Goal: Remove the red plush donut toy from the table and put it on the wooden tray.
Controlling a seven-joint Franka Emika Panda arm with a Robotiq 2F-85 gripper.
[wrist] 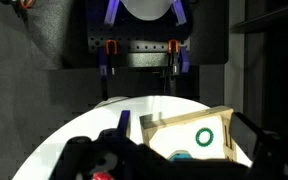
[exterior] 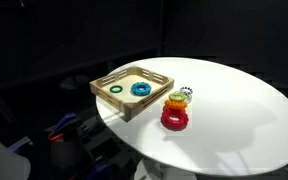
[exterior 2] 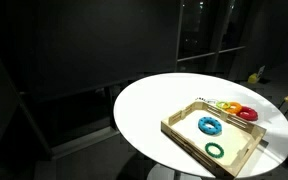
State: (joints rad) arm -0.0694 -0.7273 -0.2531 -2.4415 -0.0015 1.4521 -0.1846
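The red plush donut toy lies on the round white table, just off the wooden tray's near corner. It also shows in an exterior view behind the tray. The gripper is not in either exterior view. In the wrist view my gripper is a dark shape along the bottom edge, high above the table. Its two fingers stand wide apart with nothing between them. The tray lies below it. The red toy is not clearly seen in this view.
An orange ring and a pale multicoloured ring lie right behind the red toy. A blue ring and a green ring lie in the tray; both show in the wrist view. The surroundings are dark.
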